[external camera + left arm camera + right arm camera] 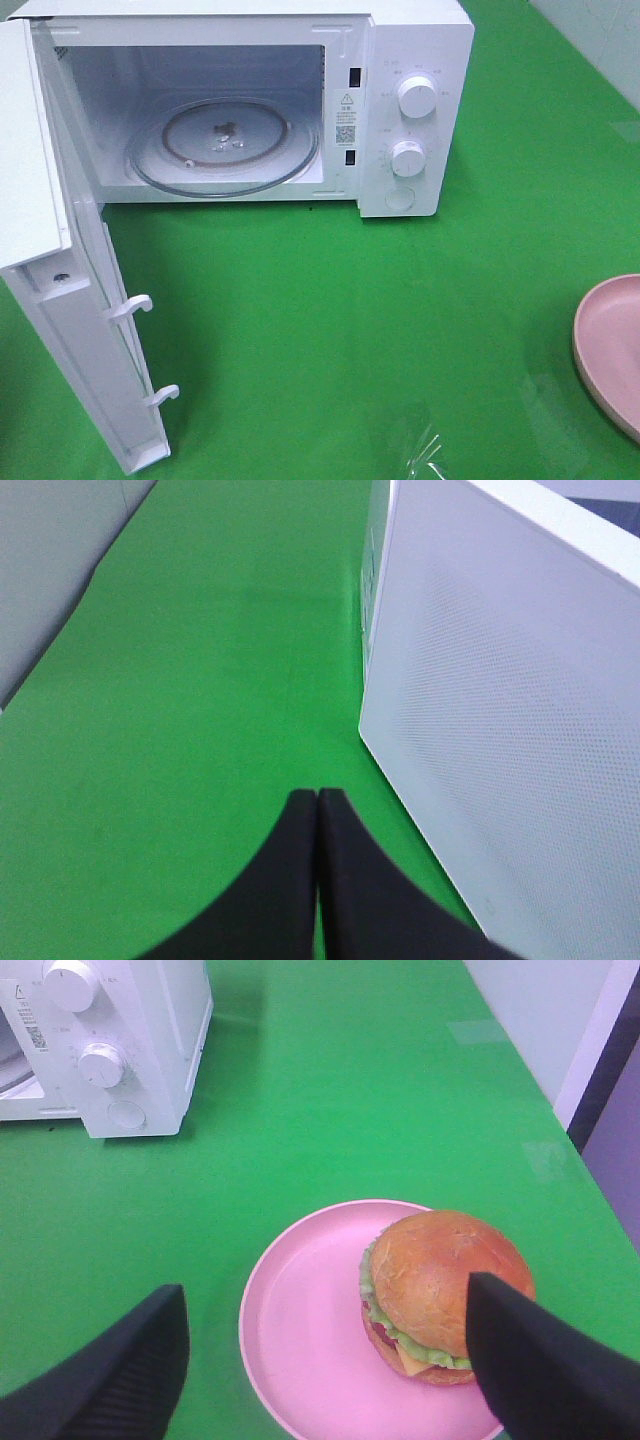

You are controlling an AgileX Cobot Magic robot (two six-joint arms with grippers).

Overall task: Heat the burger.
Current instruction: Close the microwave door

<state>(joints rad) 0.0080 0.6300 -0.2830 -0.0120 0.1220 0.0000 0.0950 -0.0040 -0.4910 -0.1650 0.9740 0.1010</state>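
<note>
The burger [435, 1290], golden-brown bun over green lettuce, sits on a pink plate [300, 1330]; only the plate's rim [610, 350] shows at the right edge of the high view. My right gripper [325, 1360] hovers above the plate, open, its dark fingers [530, 1360] wide on either side with nothing between them. My left gripper [317, 810] is shut and empty, above the green mat beside the white microwave's perforated side [500, 710]. The microwave [400, 100] stands open, its glass turntable [222, 145] bare. Neither arm shows in the high view.
The microwave door [80, 330] swings out to the front left, with two white latch hooks [130, 308]. Two knobs [417, 97] and a button are on the control panel. A green mat [350, 330] covers the table. A grey wall edge [50, 570] borders the left side.
</note>
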